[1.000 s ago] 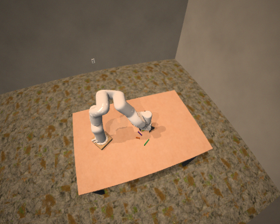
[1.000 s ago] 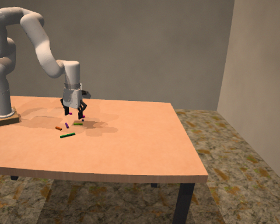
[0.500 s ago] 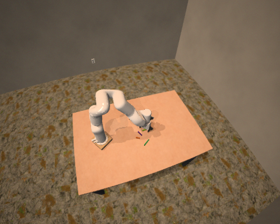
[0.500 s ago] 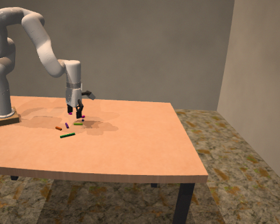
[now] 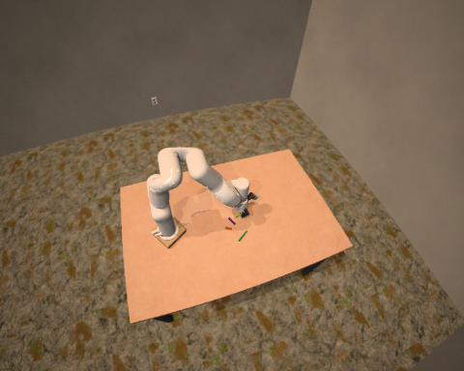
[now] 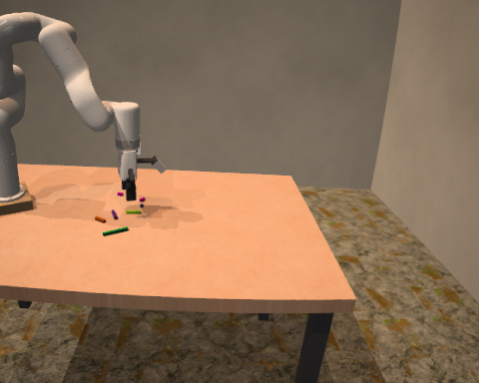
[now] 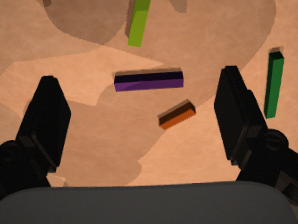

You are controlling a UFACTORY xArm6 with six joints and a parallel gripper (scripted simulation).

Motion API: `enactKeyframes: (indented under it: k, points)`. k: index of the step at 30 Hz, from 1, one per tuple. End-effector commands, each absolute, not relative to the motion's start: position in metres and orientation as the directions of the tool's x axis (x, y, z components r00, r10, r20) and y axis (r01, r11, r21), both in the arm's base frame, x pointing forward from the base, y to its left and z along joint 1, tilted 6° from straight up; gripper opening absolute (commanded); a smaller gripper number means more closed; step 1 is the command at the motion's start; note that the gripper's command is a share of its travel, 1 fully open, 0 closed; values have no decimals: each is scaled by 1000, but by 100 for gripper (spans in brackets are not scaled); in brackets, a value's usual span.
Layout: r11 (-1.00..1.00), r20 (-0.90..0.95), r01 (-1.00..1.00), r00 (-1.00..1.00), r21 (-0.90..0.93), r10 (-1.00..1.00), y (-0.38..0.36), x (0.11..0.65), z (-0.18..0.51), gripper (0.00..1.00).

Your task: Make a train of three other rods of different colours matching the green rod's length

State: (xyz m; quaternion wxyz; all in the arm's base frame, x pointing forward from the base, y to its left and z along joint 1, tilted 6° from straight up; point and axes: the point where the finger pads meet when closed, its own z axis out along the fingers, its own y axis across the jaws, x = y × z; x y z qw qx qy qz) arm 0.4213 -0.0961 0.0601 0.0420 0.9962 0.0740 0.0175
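fingers spread wide above the table, purple rod near orange rod, green rod well inside the front edge

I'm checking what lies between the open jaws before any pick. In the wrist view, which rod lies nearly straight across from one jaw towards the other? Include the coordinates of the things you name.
The purple rod (image 5: 232,221) (image 6: 115,214) (image 7: 149,82); the orange one (image 5: 228,228) (image 6: 100,219) (image 7: 177,116) slants.

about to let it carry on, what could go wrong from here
The purple rod lies lengthwise across the gap between the open fingers, so closing now might pinch its ends. The orange rod lies close by, and a descending finger could perhaps nudge it.
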Motion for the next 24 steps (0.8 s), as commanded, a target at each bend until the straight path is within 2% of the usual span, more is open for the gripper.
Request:
enactKeyframes:
  k: [1,7,9,22,24]
  points:
    - [-994,42,-20,999,104,-16,-89,424,61,100]
    - [-987,53,-126,991,99,-121,-83,425,60,100]
    - [-970,63,-224,974,93,-219,-78,426,60,100]
    - [-844,90,-533,845,67,-527,-62,428,58,100]
    - [-844,90,-533,845,67,-527,-62,428,58,100]
